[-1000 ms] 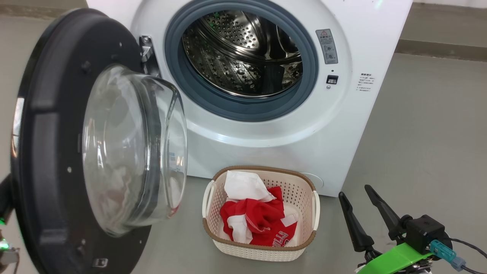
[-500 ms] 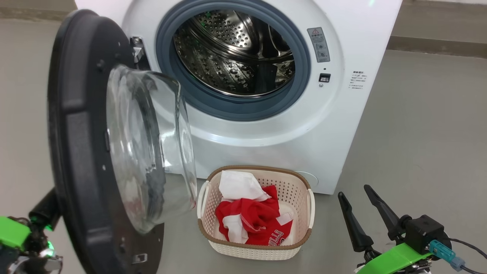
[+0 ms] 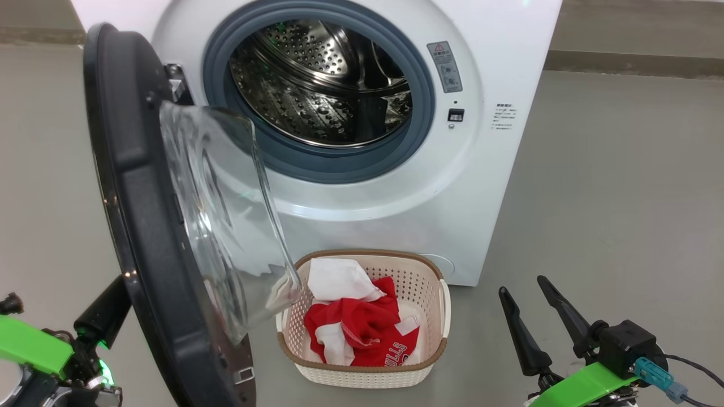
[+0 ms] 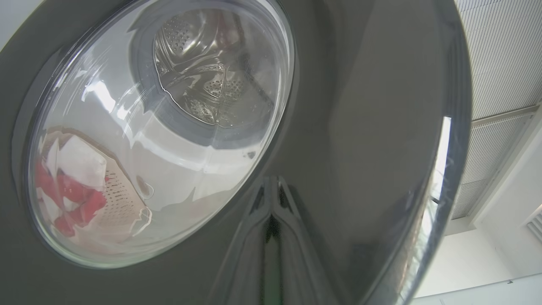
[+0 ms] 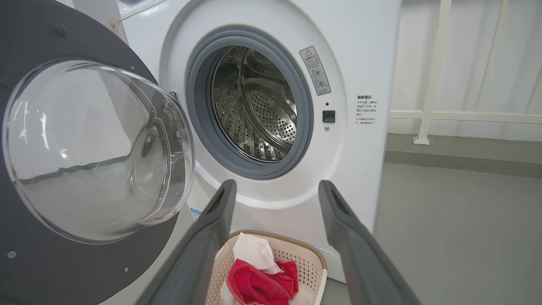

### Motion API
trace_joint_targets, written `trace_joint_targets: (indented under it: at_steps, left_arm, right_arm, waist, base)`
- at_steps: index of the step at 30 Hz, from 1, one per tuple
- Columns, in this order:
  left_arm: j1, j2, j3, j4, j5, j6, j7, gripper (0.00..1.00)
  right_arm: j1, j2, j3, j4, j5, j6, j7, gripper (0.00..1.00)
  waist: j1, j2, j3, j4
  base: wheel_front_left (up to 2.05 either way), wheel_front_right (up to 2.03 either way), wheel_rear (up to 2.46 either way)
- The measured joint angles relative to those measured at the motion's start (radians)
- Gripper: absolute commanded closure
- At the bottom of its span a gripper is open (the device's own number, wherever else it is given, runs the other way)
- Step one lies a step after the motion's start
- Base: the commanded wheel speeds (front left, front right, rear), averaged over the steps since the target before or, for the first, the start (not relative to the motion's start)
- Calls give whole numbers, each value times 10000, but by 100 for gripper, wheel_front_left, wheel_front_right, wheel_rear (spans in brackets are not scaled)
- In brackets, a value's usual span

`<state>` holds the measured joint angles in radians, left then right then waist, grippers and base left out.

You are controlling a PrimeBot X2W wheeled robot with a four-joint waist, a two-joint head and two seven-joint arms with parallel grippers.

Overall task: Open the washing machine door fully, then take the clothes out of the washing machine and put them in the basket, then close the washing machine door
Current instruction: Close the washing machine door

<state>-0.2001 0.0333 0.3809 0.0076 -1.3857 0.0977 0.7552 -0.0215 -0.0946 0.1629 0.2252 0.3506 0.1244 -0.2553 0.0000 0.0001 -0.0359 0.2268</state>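
The white washing machine (image 3: 509, 56) stands open, and its steel drum (image 3: 317, 85) holds no fabric that I can see. The washing machine door (image 3: 141, 226) hangs half swung at the left, nearly edge-on to me. My left gripper (image 3: 104, 316) is behind it. In the left wrist view it is shut (image 4: 271, 186), tips against the door's glossy outer face (image 4: 360, 127). The basket (image 3: 362, 373) sits on the floor below the opening with the red and white clothes (image 3: 362, 325) in it. My right gripper (image 3: 520, 285) stands open and holds nothing, to the right of the basket.
Grey floor (image 3: 622, 198) stretches to the right of the machine and around the basket. A white railing (image 5: 427, 84) and a wall stand behind, to the right of the machine. The door's glass bowl (image 3: 226, 226) bulges toward the basket's left end.
The door has swung toward the machine, from facing me to nearly edge-on. My left gripper has come further into view behind it. The camera has shifted. The right gripper has kept still.
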Motion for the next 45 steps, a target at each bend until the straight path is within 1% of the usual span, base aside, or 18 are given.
trace_joint_targets:
  at_steps: [8,12,13,14,15,16,17,18,20,23,27,29,31,33,35,37,39,45]
  left_arm:
    - [19,2,-148,-6,-150,-27,-127,100]
    - [64,-2,-161,-13,-138,-293,-353,100]
    - [100,-2,-144,-33,-113,-410,-454,94]
    - [135,2,-117,-86,-12,-594,-635,74]
    - [146,13,-94,-146,138,-848,-834,27]
    - [147,54,-92,-211,297,-1164,-1005,0]
    - [151,107,-75,-268,493,-1432,-1193,0]
    - [151,125,-56,-311,629,-1597,-1377,0]
    - [151,136,-67,-357,1049,-1795,-1814,0]
    - [163,249,-171,-412,2063,-2048,-2688,0]
    - [375,926,-736,-474,4380,-2201,-4355,0]
    - [693,1214,-1187,-468,5421,-2215,-5358,0]
    - [988,1645,-1720,-366,6658,-2217,-6324,0]
    - [1216,1996,-2054,-67,7829,-2217,-7227,0]
    - [1358,2142,-2293,217,8700,-2217,-8023,0]
    - [1394,2140,-2397,479,9273,-2186,-8757,0]
    - [1396,2136,-2416,742,9647,-2023,-9338,0]
    - [1516,1994,-2243,1430,10142,-1595,-9952,0]
  right_arm:
    - [0,-4,31,0,0,0,0,0]
    - [0,-6,27,-2,0,0,0,0]
    - [0,-6,25,-2,0,0,0,0]
    - [0,-6,19,-2,0,0,0,0]
    - [-1,-6,13,-4,0,0,0,0]
    - [-1,-6,8,-4,0,0,0,0]
    - [-1,-6,4,-4,0,0,0,0]
    - [-1,-6,-2,-2,0,0,0,0]
    - [-1,-4,-8,-2,0,0,0,0]
    - [-3,2,-4,-2,0,0,0,0]
    - [-15,2,-2,-2,0,0,0,0]
    - [-22,-2,0,-2,0,0,0,0]
    - [-25,0,6,0,0,0,0,0]
    - [-25,0,6,2,0,0,0,0]
    - [-25,0,4,4,0,0,0,0]
    - [-25,0,4,4,0,0,0,0]
    - [-25,2,6,4,0,0,0,0]
    - [-25,8,6,2,0,0,0,0]
  waist:
    - [0,0,52,-160]
    - [0,0,69,-150]
    - [1,0,72,-143]
    - [0,0,75,-133]
    - [0,0,79,-121]
    - [0,0,85,-108]
    - [0,0,89,-94]
    - [0,0,91,-77]
    - [0,0,94,-42]
    - [0,0,114,-9]
    - [0,-1,167,17]
    - [0,0,188,19]
    - [0,0,206,14]
    - [0,0,218,12]
    - [0,0,215,9]
    - [0,0,204,4]
    - [0,0,188,-6]
    - [0,-1,169,-33]
  base:
    - [0,0,0]
    - [0,0,0]
    - [0,0,0]
    - [0,0,0]
    - [0,0,0]
    - [0,0,0]
    - [0,0,0]
    - [0,0,0]
    - [0,0,0]
    - [0,0,0]
    - [0,0,0]
    - [0,0,0]
    - [0,0,0]
    - [0,0,0]
    - [0,0,0]
    - [0,0,0]
    - [0,0,0]
    - [0,0,0]
